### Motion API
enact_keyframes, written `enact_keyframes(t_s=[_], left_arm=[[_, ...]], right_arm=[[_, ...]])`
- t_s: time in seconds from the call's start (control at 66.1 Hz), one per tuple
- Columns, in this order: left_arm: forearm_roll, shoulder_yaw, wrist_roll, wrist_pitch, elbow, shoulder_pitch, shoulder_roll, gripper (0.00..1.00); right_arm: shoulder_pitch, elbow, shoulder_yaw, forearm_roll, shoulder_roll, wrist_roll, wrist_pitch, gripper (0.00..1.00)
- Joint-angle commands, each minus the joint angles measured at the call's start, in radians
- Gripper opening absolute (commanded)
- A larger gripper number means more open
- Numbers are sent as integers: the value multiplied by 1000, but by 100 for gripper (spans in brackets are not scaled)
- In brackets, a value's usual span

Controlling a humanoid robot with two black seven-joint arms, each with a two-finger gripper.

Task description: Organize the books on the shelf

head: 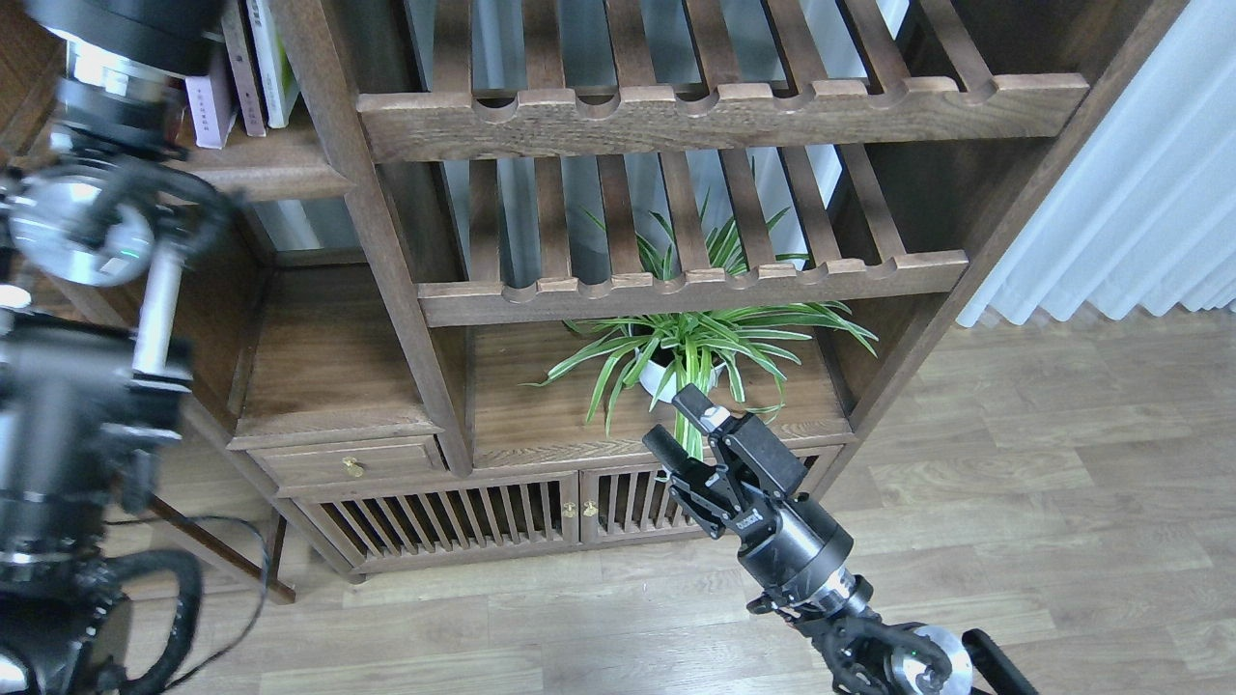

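R gripper (679, 423) fingers apart, empty, hovering just in front of potted plant (690, 347), L arm up at top left, its gripper out of frame, books (241, 82) upright on shelf (266, 169) top left, touching each other

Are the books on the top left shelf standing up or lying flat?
Standing. The books sit upright on the shelf, spines out, partly hidden by the left arm.

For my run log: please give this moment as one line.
books: upright on shelf | left gripper: hidden | right gripper: open, empty, near plant
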Motion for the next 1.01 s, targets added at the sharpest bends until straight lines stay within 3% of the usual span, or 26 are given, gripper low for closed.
enact_keyframes(t_s=[0.0, 0.166, 0.363, 0.999], left_arm=[[2, 88, 4, 0, 0, 10, -1, 91], [2, 177, 18, 0, 0, 103, -1, 91], [4, 217, 70, 0, 2, 211, -1, 92], [4, 246, 72, 0, 2, 266, -1, 93]], right_arm=[[4, 3, 0, -1, 0, 0, 0, 91], [11, 19, -8, -1, 0, 0, 2, 94], [43, 33, -11, -2, 0, 0, -8, 96], [79, 35, -38, -10, 0, 0, -11, 96]])
